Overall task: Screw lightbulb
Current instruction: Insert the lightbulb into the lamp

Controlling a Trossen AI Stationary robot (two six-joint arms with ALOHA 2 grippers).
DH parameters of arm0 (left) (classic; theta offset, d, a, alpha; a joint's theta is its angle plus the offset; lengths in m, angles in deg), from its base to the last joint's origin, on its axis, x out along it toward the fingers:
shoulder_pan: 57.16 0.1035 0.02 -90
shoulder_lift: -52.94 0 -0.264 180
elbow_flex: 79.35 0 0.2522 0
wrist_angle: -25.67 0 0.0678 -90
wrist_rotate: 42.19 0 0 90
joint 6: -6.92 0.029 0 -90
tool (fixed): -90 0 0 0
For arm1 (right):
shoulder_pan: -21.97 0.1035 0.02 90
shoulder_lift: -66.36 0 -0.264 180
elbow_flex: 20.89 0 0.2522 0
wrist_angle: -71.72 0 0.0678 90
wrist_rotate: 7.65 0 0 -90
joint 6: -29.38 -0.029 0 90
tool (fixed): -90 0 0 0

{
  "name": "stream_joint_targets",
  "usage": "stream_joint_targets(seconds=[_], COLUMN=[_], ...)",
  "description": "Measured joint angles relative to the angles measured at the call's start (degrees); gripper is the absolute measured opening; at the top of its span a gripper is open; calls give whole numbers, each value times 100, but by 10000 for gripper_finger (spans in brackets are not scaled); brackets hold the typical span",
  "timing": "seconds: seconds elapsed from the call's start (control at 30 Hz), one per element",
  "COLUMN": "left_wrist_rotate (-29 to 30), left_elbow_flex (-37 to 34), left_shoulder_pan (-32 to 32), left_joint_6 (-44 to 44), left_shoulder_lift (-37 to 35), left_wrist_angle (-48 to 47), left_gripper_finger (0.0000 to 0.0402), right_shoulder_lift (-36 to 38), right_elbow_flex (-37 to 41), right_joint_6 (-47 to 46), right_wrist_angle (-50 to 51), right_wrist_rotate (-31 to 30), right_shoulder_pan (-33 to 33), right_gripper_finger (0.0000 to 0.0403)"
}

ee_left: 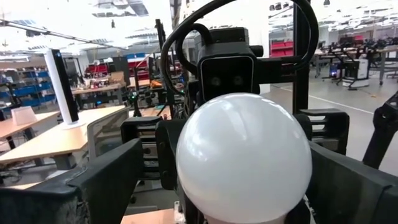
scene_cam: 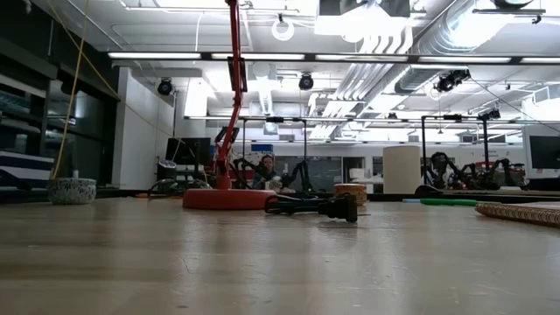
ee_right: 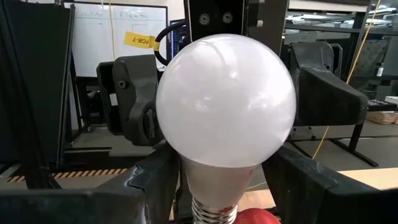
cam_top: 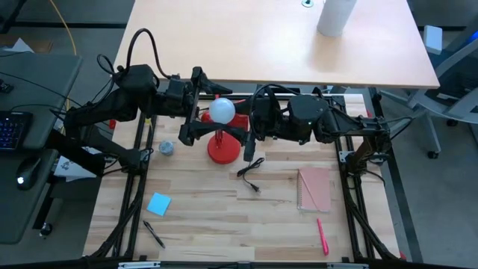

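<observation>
The white lightbulb (cam_top: 222,110) stands upright, globe up, over the red lamp (cam_top: 222,152). Its threaded base (ee_right: 210,213) points down at the lamp's red socket (ee_right: 261,218). My right gripper (cam_top: 251,119) comes level from the table's right and is shut on the bulb below the globe. My left gripper (cam_top: 199,112) comes level from the table's left and is open. Its fingers (ee_left: 109,180) stand on either side of the globe (ee_left: 242,158); I cannot tell whether they touch it. In the low view only the lamp's base (scene_cam: 229,199) and stem show. My right gripper pinches the bulb's tapered neck (ee_right: 221,177), just under the globe and above the threads, between its two fingers (ee_right: 155,180). The fingers come level from the table's right. The bulb stands upright, with its threaded end down at the red socket.
On the table lie a black plug with cord (cam_top: 250,175), a pink notebook (cam_top: 314,188), a red pen (cam_top: 323,235), a blue note (cam_top: 158,203), a dark pen (cam_top: 154,234) and a small bowl (cam_top: 166,149). A white cylinder (cam_top: 334,16) stands on the desk beyond.
</observation>
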Motion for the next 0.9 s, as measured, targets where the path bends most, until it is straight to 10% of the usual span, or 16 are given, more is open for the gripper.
stream_joint_targets(seconds=[0.5, 0.9], left_wrist_rotate=[-21, 883], left_elbow_flex=[0, -9], left_shoulder_pan=[-20, -11], left_joint_6=[416, 717], left_shoulder_lift=[0, -135], left_wrist_angle=[34, 176], left_gripper_finger=[233, 223], right_shoulder_lift=[-1, 5], right_elbow_flex=[0, 0], right_joint_6=[2, 7], right_wrist_angle=[2, 448], right_wrist_rotate=[-48, -372], right_shoulder_pan=[-4, -7], right_gripper_finger=[216, 216])
